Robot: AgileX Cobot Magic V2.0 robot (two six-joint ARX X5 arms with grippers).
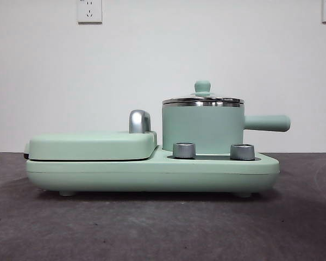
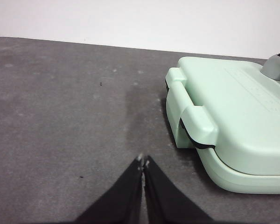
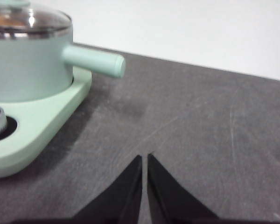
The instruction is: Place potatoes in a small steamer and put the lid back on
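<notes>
The small steamer (image 1: 202, 129), a mint green pot with a steel rim and a straight side handle (image 1: 267, 123), stands on the right half of a green cooker base (image 1: 152, 174). The glass lid (image 1: 202, 100) with its green knob sits on the pot. The right wrist view shows the pot (image 3: 28, 65) and lid (image 3: 30, 21), with an orange-brown tint under the glass that may be the potatoes. My left gripper (image 2: 143, 162) is shut and empty over bare table beside the grill plate. My right gripper (image 3: 144, 159) is shut and empty over the table, apart from the pot handle (image 3: 95, 59).
A flat green hinged grill plate (image 1: 92, 145) with a silver handle (image 1: 139, 121) fills the base's left half; it shows in the left wrist view (image 2: 233, 121). Two silver knobs (image 1: 184, 150) (image 1: 242, 151) sit at the base's front. Dark grey table (image 1: 152, 228) surrounds it; white wall behind.
</notes>
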